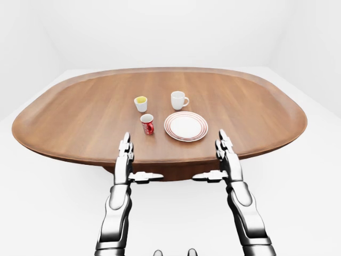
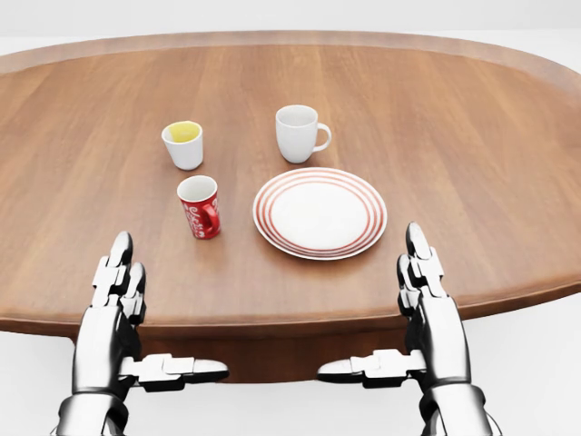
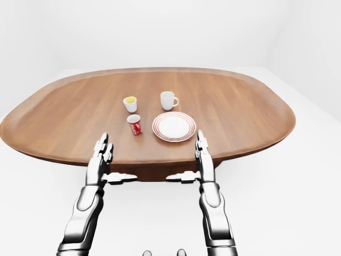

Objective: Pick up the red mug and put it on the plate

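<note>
The red mug (image 2: 200,206) stands upright on the wooden table, just left of the white plate with red rings (image 2: 320,213), which has nothing on it. My left hand (image 2: 123,300) hovers open at the table's near edge, below and left of the mug, fingers straight, thumb pointing right. Below and right of the plate, my right hand (image 2: 419,295) is held open the same way, its thumb pointing left. Neither hand touches anything.
A white mug (image 2: 299,133) stands above the plate, and a small white cup with a yellow inside (image 2: 183,143) stands above the red mug. The oval table (image 1: 69,114) spreads wide to both sides, with white floor around it.
</note>
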